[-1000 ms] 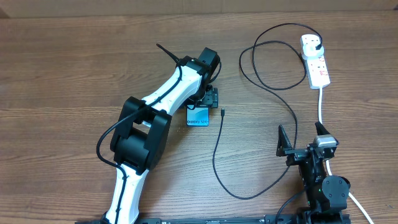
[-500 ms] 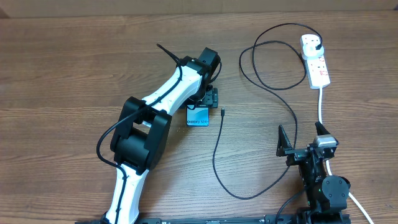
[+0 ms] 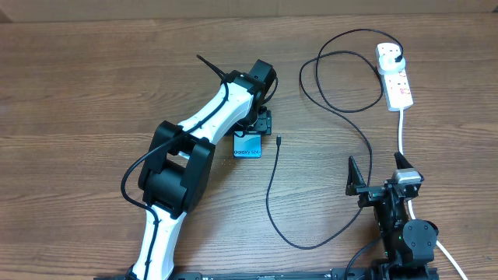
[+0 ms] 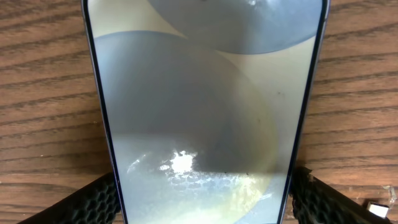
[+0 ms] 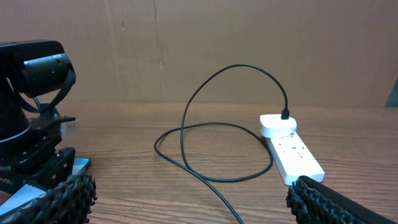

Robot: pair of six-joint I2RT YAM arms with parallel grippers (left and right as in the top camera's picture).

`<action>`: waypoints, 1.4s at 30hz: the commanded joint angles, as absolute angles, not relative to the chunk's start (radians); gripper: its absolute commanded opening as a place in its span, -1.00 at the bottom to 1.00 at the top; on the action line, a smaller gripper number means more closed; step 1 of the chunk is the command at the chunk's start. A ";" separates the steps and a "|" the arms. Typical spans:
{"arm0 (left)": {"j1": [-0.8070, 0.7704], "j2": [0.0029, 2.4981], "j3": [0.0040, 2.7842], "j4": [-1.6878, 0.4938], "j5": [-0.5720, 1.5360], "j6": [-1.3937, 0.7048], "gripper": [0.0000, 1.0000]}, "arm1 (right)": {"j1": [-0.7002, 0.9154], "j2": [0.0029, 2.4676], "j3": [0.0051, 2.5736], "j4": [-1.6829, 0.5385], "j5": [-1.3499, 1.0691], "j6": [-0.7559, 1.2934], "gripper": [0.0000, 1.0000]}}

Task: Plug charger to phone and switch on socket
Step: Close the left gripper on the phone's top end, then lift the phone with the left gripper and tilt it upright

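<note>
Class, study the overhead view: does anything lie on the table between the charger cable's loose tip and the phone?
Nothing visible does. The cable tip lies just right of the phone, apart from it, with only bare table between them.

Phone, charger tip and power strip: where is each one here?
phone (image 4: 199, 112), left wrist view, middle of its screen.
charger connector tip (image 3: 278, 141), overhead view, the small end beside the phone.
power strip (image 3: 397, 82), overhead view, middle of its white body.

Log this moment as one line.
left claw: astride phone | right claw: open, empty | charger: tip loose beside phone | socket: untouched
</note>
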State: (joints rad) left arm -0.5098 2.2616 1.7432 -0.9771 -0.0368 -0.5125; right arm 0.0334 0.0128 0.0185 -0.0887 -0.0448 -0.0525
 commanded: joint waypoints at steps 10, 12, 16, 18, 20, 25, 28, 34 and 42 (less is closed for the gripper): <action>-0.502 2.302 1.725 -0.978 -0.070 -0.494 0.55 | 0.030 0.003 0.008 -0.081 -0.046 -0.053 1.00; -0.502 2.302 1.725 -0.978 -0.070 -0.494 0.56 | 0.030 0.003 0.008 -0.081 -0.046 -0.053 1.00; -0.502 2.302 1.725 -0.978 -0.070 -0.494 0.49 | 0.030 0.003 0.008 -0.081 -0.046 -0.054 1.00; -0.502 2.302 1.725 -0.976 -0.070 -0.494 0.48 | 0.030 0.003 0.008 -0.081 -0.046 -0.053 1.00; -0.502 2.302 1.725 -0.974 -0.070 -0.494 0.41 | 0.030 0.003 0.008 -0.081 -0.046 -0.054 1.00; -0.502 2.302 1.725 -0.973 -0.070 -0.493 0.45 | 0.030 0.003 0.008 -0.081 -0.046 -0.053 1.00; -0.502 2.302 1.725 -0.975 -0.070 -0.493 0.45 | 0.030 0.003 0.008 -0.081 -0.046 -0.054 1.00; -0.502 2.298 1.740 -0.993 -0.053 -0.493 0.43 | 0.030 0.003 0.008 -0.081 -0.046 -0.054 1.00; -0.502 2.294 1.802 -1.079 -0.037 -0.493 0.40 | 0.030 0.003 0.008 -0.081 -0.046 -0.054 1.00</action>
State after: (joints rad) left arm -0.5087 2.2662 1.7607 -1.0481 -0.0357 -0.5129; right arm 0.0334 0.0128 0.0185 -0.0891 -0.0448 -0.0525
